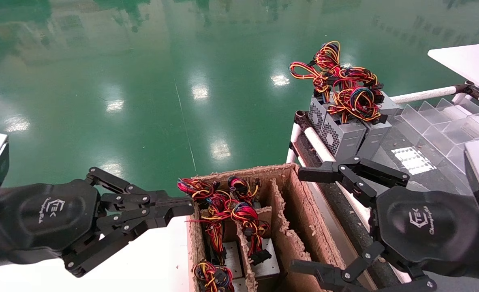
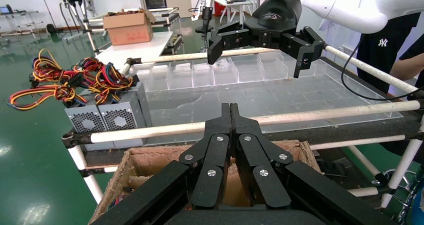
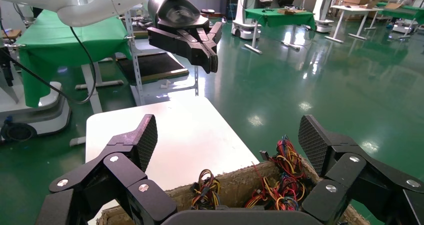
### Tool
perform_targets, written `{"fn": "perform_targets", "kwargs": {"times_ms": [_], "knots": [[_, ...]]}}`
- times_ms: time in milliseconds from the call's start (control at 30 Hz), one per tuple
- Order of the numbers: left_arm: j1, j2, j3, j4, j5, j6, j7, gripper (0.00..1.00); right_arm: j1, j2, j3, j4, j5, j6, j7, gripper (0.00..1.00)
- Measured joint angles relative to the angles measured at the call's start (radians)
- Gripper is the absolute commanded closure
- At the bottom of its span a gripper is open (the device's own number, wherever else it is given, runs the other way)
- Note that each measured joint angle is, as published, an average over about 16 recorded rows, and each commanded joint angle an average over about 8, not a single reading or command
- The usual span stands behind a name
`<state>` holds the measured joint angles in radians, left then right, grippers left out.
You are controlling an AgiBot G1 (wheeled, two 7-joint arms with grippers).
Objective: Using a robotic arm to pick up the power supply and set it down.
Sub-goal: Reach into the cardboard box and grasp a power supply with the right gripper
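Head view gives us the count: three grey power supplies [image 1: 345, 136] stand side by side at the far left corner of the pipe-framed rack [image 1: 426, 95], their red, yellow and black wire bundles [image 1: 345, 87] piled on top of them. We see at least three more wire bundles inside the cardboard box [image 1: 300, 202], in its left compartments, with grey metal showing beneath them; the compartment along the box's right wall shows only cardboard. The box sits just left of the rack's near rail.

We find our right gripper [image 1: 308, 219] hanging over the box's right wall and the rack's near edge, jaws spread wide and holding nothing. Our left gripper [image 1: 189, 205] is over the white table's [image 1: 150, 263] right edge, its tip touching or just short of the box's far left corner; its jaws are pressed together with nothing between them. Each gripper body carries a white "TEK" logo with script below it that we cannot read.

On the rack, clear plastic dividers [image 1: 442, 119] line the far right side, starting right beside the supplies. Left wrist view shows two supplies' round fan grilles [image 2: 105, 121], plus a person beside the rack in a dark shirt with a white "NY" mark [image 2: 383, 42]. Green glossy floor [image 1: 142, 81] surrounds everything.
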<state>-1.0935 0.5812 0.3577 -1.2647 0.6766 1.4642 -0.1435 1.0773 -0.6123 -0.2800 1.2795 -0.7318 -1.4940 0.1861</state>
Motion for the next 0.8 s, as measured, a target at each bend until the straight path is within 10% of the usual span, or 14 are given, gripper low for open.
{"fn": "perform_targets", "kwargs": {"times_ms": [133, 800], "knots": [[0.0, 0.0, 0.0, 0.0, 0.0, 0.0, 0.0, 0.0, 0.0, 0.0, 0.0, 0.0, 0.0, 0.0, 0.0, 0.0], [0.0, 0.0, 0.0, 0.0, 0.0, 0.0, 0.0, 0.0, -0.005, 0.006, -0.015, 0.004, -0.054, 0.041, 0.011, 0.0]]}}
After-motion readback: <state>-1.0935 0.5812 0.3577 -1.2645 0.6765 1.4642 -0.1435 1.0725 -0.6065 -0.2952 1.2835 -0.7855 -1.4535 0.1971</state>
